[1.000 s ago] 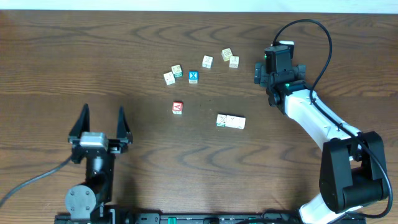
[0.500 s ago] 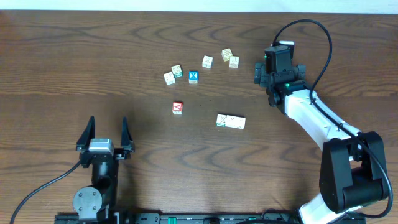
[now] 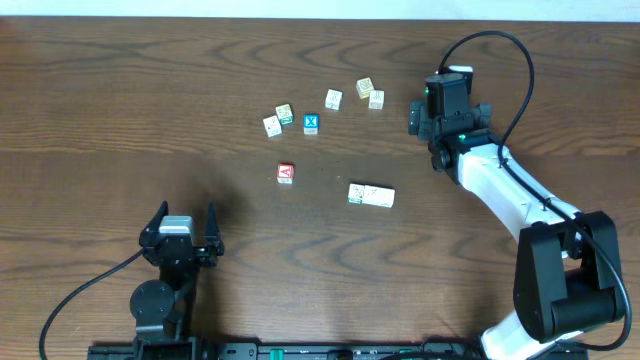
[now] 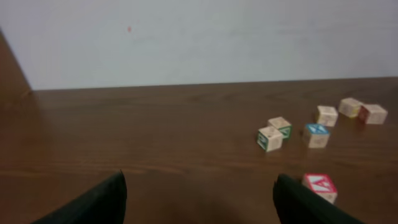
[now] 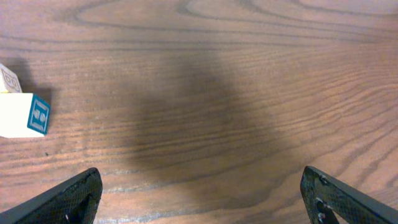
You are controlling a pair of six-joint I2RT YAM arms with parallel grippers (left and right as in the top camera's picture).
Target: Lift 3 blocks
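A short row of cream-white blocks lies side by side on the table, right of centre. My left gripper is open and empty near the front edge, far to their left. In the left wrist view my left gripper faces bare wood, and the row is out of frame. My right gripper hovers open at the back right, behind the row. Seen from the right wrist, my right gripper has only wood between its fingers.
Loose cream cubes lie scattered at the back: one pair, a single cube and another pair. A blue X cube and a red A cube lie nearer. A white cube with a blue face sits left of my right gripper.
My left arm has drawn back toward the front edge and shifted a little right, its gripper still open. The right arm and all the blocks have stayed put.
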